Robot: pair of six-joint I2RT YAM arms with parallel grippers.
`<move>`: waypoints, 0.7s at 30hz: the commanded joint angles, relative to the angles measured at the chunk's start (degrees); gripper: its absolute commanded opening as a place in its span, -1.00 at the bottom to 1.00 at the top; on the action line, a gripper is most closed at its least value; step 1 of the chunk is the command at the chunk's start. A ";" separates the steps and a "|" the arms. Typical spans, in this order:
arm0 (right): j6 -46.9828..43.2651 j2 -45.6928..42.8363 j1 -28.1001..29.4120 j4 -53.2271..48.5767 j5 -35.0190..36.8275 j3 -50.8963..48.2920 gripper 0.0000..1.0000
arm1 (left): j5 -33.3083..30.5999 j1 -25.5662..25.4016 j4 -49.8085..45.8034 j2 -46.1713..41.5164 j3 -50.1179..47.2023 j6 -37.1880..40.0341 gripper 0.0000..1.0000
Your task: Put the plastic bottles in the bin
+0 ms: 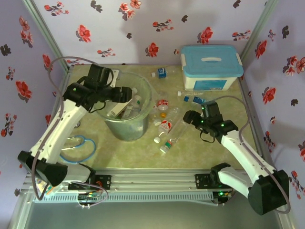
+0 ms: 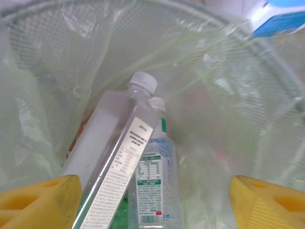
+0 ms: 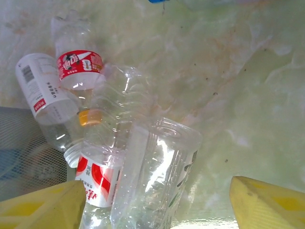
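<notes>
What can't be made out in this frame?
Top view: the left arm covers part of the bin, so the count inside is uncertain.
Left wrist view: the white-capped bottle and the smaller one beside it are cut by the lower edge.
Right wrist view: the big clear bottle runs off the lower edge.
Top view: labels on bottles by the white box are too small.
</notes>
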 commanded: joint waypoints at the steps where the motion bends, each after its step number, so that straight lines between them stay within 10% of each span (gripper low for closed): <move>1: 5.63 2.63 1.32 5.78 -1.14 -1.42 0.68 | 3.48 -0.01 6.03 -4.38 -1.25 -2.60 0.68; 21: 9.99 18.18 3.57 21.93 -1.21 -6.89 0.81 | 4.10 -0.43 9.88 -9.68 -5.44 -5.17 0.70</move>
